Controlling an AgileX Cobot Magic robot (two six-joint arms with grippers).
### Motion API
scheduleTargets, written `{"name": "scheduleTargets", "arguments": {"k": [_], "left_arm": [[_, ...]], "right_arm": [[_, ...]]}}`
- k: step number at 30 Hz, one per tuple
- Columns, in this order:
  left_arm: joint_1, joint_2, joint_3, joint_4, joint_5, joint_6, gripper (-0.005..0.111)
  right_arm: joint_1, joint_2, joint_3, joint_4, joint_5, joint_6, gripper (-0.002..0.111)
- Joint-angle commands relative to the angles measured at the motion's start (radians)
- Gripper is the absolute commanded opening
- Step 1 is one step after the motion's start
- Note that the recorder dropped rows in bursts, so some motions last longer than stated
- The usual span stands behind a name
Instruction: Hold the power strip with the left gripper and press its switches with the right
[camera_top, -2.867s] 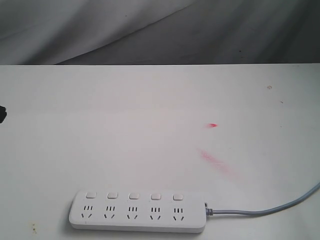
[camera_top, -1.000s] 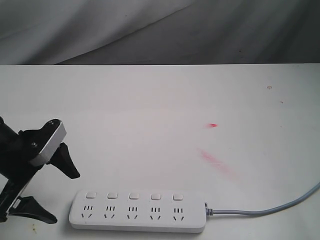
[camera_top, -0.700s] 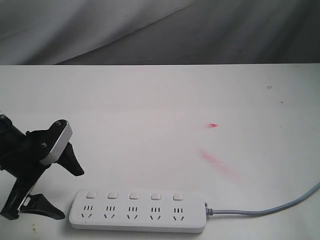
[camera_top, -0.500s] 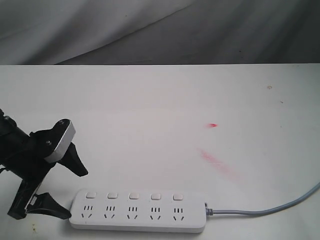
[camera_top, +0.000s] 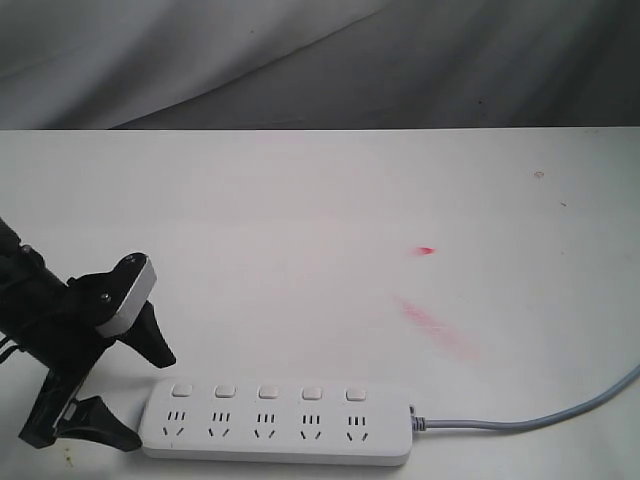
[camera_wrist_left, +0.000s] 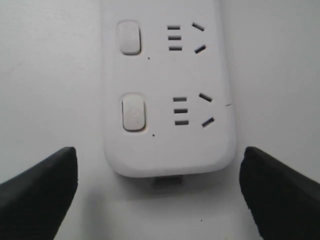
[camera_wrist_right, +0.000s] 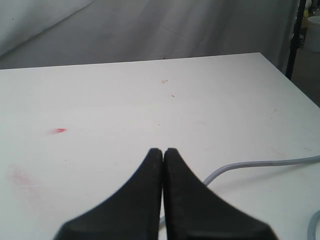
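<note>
Left hand (camera_top: 148, 400): held wide apart, flanking end of power strip (camera_top: 280, 440) at lower left | right hand (camera_wrist_right: 163, 152): pressed together, grey cord (camera_wrist_right: 260, 163) seen beyond.

**Exterior view.** The left arm (camera_top: 40, 315) is cut off by the left edge. The grey cord (camera_top: 500, 425) runs out past the right edge, so its far end is unseen.

**Left wrist view.** The power strip (camera_wrist_left: 165, 145) is cropped, with only two switches (camera_wrist_left: 133, 112) in frame. The fingers (camera_wrist_left: 40, 187) of the left gripper (camera_wrist_left: 160, 152) show their tips alone.

**Right wrist view.** The right gripper (camera_wrist_right: 163, 151) hides a stretch of the cord and is itself cropped. A white object (camera_wrist_right: 314, 25) beyond the table is too cropped to name.
</note>
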Motion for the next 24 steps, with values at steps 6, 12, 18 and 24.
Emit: {"name": "scheduleTargets", "arguments": {"k": [6,12,18,24], "left_arm": [[-0.070,0.008,0.010,0.005,-0.014,0.004,0.083],[-0.087,0.008,0.010,-0.002,-0.047,0.004,0.083],[-0.087,0.008,0.043,-0.002,-0.065,0.004,0.082],[-0.087,0.008,0.070,-0.006,-0.134,0.004,0.071]], "right_arm": [[-0.008,-0.005,0.004,0.001,-0.005,0.002,0.000],[-0.008,-0.005,0.004,0.001,-0.005,0.002,0.000],[-0.008,-0.005,0.004,0.001,-0.005,0.002,0.000],[-0.008,-0.005,0.004,0.001,-0.005,0.002,0.000]]}}
